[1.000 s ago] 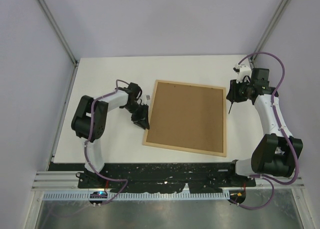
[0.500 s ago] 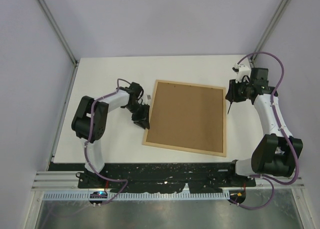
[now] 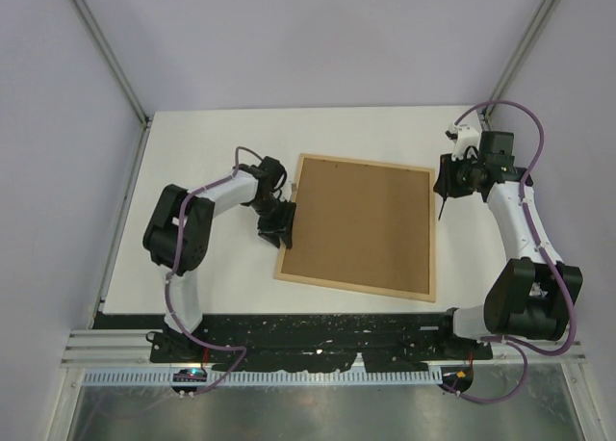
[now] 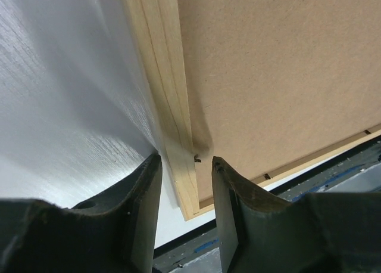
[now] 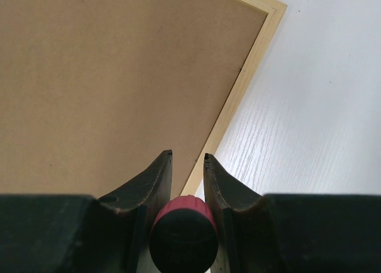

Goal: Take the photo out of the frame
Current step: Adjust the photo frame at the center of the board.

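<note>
left end effector [image 4: 186, 166] reached wood frame [image 4: 164, 76], apart | right end effector [image 5: 187, 160] clamps red screwdriver [image 5: 183, 234]

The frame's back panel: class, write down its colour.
The back panel is plain brown, inside the frame of pale wood; clearest in the right wrist view.

Bright even light, faint soft shadows, glare on white table [image 4: 59, 76], near claw fingers [image 4: 140, 219] slightly soft.
</note>
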`<action>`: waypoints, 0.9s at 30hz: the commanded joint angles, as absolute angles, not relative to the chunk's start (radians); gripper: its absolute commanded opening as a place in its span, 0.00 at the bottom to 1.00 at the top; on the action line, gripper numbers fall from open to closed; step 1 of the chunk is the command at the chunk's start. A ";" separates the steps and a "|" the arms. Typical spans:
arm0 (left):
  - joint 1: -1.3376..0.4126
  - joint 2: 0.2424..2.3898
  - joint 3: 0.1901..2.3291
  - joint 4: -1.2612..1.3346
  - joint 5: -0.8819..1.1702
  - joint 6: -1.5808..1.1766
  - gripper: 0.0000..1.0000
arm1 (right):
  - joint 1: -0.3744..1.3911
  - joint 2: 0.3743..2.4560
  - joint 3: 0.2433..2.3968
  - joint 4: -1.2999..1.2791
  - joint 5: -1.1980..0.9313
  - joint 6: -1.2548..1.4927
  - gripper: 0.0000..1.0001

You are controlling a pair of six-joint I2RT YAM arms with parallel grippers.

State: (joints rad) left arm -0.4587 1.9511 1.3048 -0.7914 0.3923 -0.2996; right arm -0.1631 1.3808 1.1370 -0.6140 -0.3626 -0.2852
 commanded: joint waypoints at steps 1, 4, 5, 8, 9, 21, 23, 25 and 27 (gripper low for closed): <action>-0.483 1.982 1.339 -0.819 0.269 -0.258 0.42 | -0.152 1.345 1.141 -0.577 -0.350 -0.281 0.08; -0.491 1.994 1.350 -0.828 0.244 -0.256 0.40 | -0.149 1.336 1.138 -0.574 -0.350 -0.285 0.08; -0.494 1.996 1.354 -0.830 0.241 -0.255 0.40 | -0.149 1.336 1.138 -0.575 -0.350 -0.285 0.08; -0.512 2.006 1.365 -0.838 0.224 -0.252 0.39 | -0.147 1.332 1.137 -0.574 -0.350 -0.288 0.08; -0.518 2.008 1.371 -0.839 0.219 -0.252 0.38 | -0.147 1.331 1.137 -0.574 -0.351 -0.287 0.08; -0.529 2.003 1.359 -0.825 0.247 -0.241 0.15 | -0.144 1.319 1.134 -0.575 -0.348 -0.301 0.08; -0.512 1.991 1.344 -0.805 0.281 -0.248 0.08 | -0.144 1.327 1.135 -0.574 -0.348 -0.304 0.08; -0.491 1.980 1.325 -0.776 0.322 -0.253 0.03 | -0.144 1.335 1.135 -0.575 -0.356 -0.307 0.08; -0.470 1.971 1.304 -0.749 0.365 -0.262 0.00 | -0.144 1.338 1.138 -0.578 -0.368 -0.310 0.08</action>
